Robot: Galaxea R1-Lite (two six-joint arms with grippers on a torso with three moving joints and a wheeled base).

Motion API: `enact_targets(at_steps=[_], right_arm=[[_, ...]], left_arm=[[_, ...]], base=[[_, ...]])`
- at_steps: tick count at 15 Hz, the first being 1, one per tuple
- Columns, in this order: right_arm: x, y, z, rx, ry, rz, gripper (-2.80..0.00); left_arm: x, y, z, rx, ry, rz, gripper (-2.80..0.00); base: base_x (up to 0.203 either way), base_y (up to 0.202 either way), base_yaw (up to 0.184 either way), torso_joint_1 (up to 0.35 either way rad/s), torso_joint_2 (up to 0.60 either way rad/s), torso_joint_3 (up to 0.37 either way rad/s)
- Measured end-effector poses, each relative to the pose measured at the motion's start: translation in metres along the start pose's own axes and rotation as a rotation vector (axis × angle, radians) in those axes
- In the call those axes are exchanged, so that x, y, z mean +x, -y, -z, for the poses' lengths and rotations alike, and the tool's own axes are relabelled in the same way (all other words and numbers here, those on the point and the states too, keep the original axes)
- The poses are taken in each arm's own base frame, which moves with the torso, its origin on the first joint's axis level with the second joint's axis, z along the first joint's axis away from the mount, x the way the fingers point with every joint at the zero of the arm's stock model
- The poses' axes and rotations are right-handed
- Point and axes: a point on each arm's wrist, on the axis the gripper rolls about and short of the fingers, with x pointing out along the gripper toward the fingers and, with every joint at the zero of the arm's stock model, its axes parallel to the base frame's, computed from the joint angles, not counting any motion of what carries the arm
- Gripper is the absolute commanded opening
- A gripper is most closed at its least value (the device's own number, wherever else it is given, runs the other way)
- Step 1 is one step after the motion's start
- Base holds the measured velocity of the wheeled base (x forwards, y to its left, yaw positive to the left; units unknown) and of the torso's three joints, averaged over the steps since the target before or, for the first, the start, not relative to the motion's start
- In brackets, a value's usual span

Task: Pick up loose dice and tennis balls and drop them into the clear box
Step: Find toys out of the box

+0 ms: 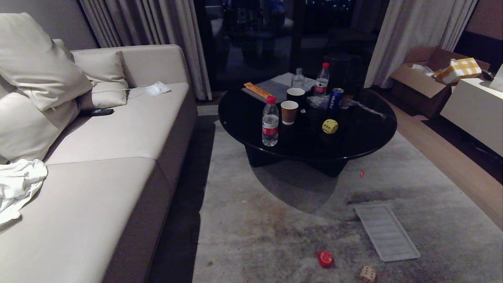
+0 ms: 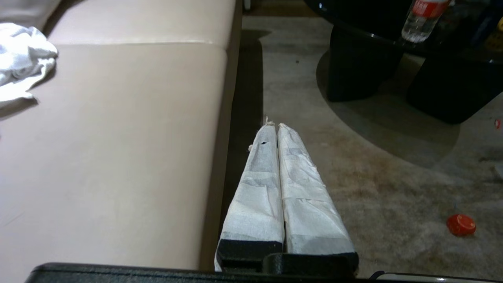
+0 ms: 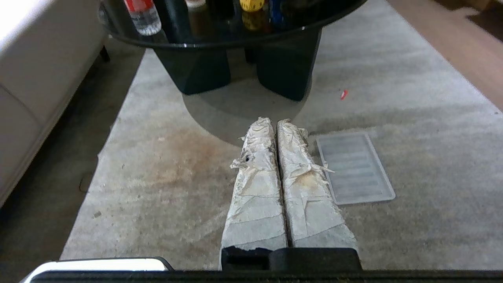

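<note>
One die sits on table, well beyond shut right fingers.

Die on the round table's near half, bottle toward its left edge, a die and a red bottle cap on the rug's near edge, lid just behind them

- The round black coffee table carries 1 yellow die, 3 water bottles, the nearest at the front edge, 2 paper cups, a blue can and an orange strip.
- The grey rug carries 1 red bottle cap, 1 tan die near it, and a flat ribbed lid.
- The beige sofa carries cushions, a white cloth and a dark phone.
</note>
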Motion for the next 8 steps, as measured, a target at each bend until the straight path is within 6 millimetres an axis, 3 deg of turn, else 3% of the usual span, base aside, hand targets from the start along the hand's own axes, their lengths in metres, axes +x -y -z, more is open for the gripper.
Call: enact_targets(at_steps=[8], right_arm=[[0.0000, 0.0000, -0.0002, -0.005, 0.002, -0.001, -2.80]], left_arm=[[0.0000, 0.0000, -0.0001, 0.002, 0.001, 0.000, -2.80]], base=[[0.000, 0.000, 0.000, 0.003, 0.00, -0.196]])
